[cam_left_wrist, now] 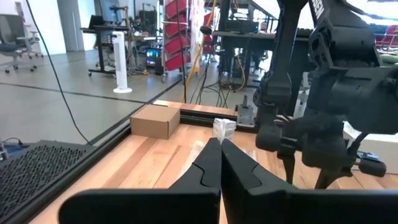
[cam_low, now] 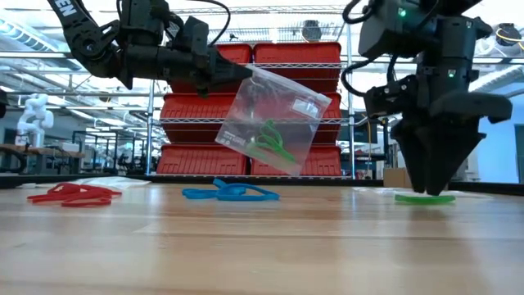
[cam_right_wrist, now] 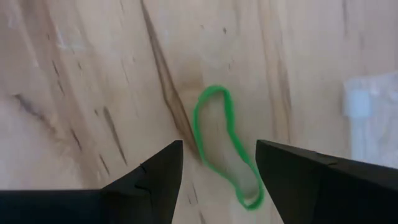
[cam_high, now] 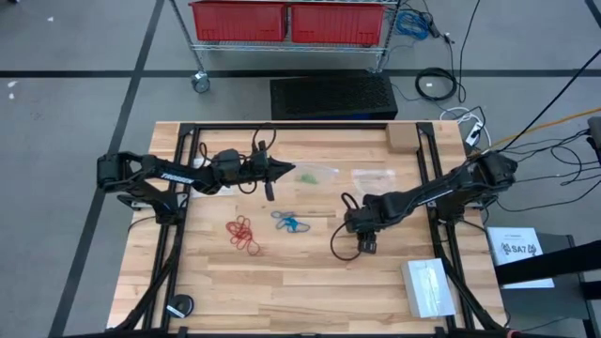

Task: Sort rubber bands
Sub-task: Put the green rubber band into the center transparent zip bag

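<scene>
The right gripper (cam_low: 426, 190) points straight down at the desk (cam_high: 310, 282), its fingers about half open and grasping nothing. A single green rubber band (cam_right_wrist: 225, 146) lies flat on the wood directly below it, in the gap between the two fingertips; the low view shows the band just under the tips, and whether they touch it cannot be told.

The left gripper (cam_low: 241, 72) is raised above the desk with its fingers clenched on the top edge of a clear zip bag (cam_low: 274, 119). The bag hangs tilted in the air, and several green rubber bands (cam_low: 268, 141) sit in its lower part.

The red rubber bands (cam_high: 243, 232) lie in a loose cluster on the desk on the left arm's side. The blue rubber bands (cam_high: 289, 222) lie near the middle, between the red cluster and the right gripper, well apart from both grippers. A second clear bag (cam_high: 376, 176) lies flat on the desk beyond the right gripper.
</scene>
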Motion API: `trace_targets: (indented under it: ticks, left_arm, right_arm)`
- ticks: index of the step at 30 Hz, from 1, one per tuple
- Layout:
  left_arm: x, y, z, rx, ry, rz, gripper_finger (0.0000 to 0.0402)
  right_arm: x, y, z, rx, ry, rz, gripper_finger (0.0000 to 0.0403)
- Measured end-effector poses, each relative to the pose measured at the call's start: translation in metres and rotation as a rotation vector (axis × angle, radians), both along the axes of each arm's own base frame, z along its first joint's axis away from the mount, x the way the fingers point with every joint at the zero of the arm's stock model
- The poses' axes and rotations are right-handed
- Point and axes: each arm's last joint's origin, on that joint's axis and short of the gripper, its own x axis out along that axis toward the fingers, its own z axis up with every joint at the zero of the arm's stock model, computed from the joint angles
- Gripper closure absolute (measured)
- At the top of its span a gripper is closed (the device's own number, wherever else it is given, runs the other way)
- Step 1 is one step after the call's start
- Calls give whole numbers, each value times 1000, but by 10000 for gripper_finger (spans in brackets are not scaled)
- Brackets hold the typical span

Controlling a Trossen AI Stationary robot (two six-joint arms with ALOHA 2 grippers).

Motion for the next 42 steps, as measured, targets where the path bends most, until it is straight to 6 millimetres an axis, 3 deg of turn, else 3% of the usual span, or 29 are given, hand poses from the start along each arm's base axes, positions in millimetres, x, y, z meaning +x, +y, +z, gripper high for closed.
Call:
trace_targets:
  ticks: [9, 12, 15, 17, 24, 32, 37, 42]
  left_arm:
    - [0, 0, 0, 0, 4, 0, 402]
    - [0, 0, 0, 0, 4, 0, 402]
    - [0, 0, 0, 0, 4, 0, 401]
    - [0, 0, 0, 0, 4, 0, 402]
    - [0, 0, 0, 0, 4, 1, 402]
    - [0, 0, 0, 0, 4, 1, 401]
    - [0, 0, -1, -2, 8, 1, 401]
    - [0, 0, -1, 3, 16, 1, 401]
  right_arm:
    - [9, 2, -16, 3, 57, 6, 224]
    - [12, 3, -13, 4, 55, 7, 279]
    - [18, 5, -7, 20, 32, 16, 364]
    - [24, 7, -1, 32, -2, 35, 391]
    - [54, 0, 36, 28, -183, 68, 400]
    - [98, -34, 119, -181, -486, 103, 402]
    - [107, -59, 163, -389, -568, 94, 403]
    - [106, -75, 177, -496, -542, 106, 403]
